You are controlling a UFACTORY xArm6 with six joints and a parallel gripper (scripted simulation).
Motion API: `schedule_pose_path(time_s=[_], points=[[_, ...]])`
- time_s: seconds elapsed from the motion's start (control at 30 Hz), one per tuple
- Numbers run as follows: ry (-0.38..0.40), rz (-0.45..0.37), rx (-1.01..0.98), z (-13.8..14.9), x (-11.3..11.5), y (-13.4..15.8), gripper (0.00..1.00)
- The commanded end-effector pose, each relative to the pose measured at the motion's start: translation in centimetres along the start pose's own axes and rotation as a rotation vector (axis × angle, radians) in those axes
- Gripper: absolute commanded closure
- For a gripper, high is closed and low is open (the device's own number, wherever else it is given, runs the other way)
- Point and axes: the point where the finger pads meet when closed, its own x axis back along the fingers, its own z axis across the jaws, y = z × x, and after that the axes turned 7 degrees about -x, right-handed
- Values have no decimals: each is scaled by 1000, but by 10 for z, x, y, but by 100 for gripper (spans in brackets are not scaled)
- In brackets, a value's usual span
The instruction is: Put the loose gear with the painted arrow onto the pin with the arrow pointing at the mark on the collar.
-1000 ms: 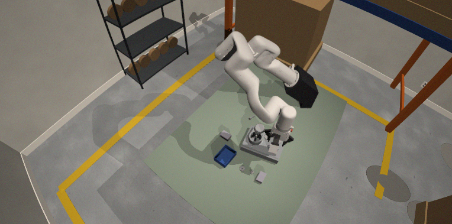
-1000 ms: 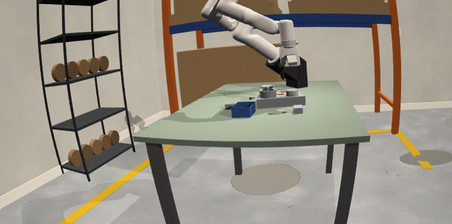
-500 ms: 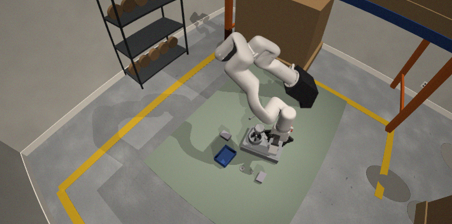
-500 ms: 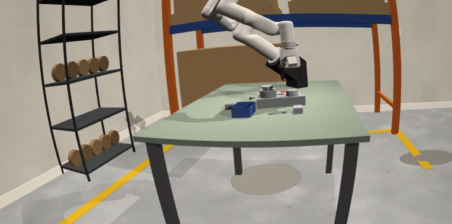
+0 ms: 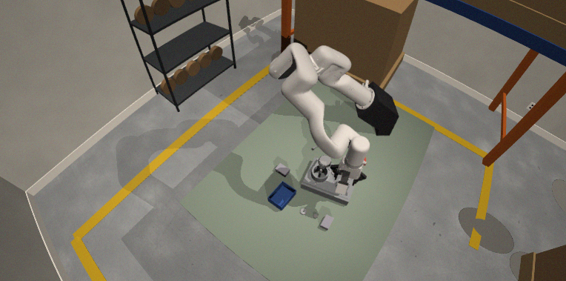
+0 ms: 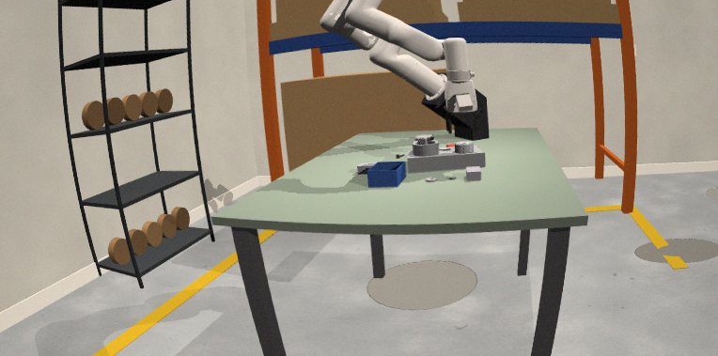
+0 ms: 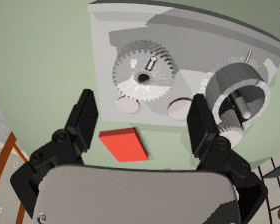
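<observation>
The grey timing case (image 7: 177,63) lies on the green table; it also shows in the overhead view (image 5: 327,184) and the side view (image 6: 444,159). The toothed gear with a pale arrow (image 7: 144,70) lies flat on the case's top, left of the round collar with the pin (image 7: 239,96). My gripper (image 7: 143,103) hangs above the case, open and empty. Its two black fingers stand wide apart, nearer to me than the gear, with a little height between. A red block (image 7: 124,144) lies between the fingers, below them. I cannot make out the mark on the collar.
A blue tray (image 5: 281,195) stands left of the case. Small grey blocks (image 5: 281,168) (image 5: 327,222) and small round parts (image 5: 302,210) lie around it. The arm's black base (image 5: 378,114) is at the far table edge. Shelves and boxes stand off the table.
</observation>
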Motion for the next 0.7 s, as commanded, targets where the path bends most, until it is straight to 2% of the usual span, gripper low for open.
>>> schedule_pose_path(time_s=[0.0, 0.67], points=[[-2, 2, -1, 0, -4, -1, 7], [-2, 2, -1, -1, -17, -1, 7]])
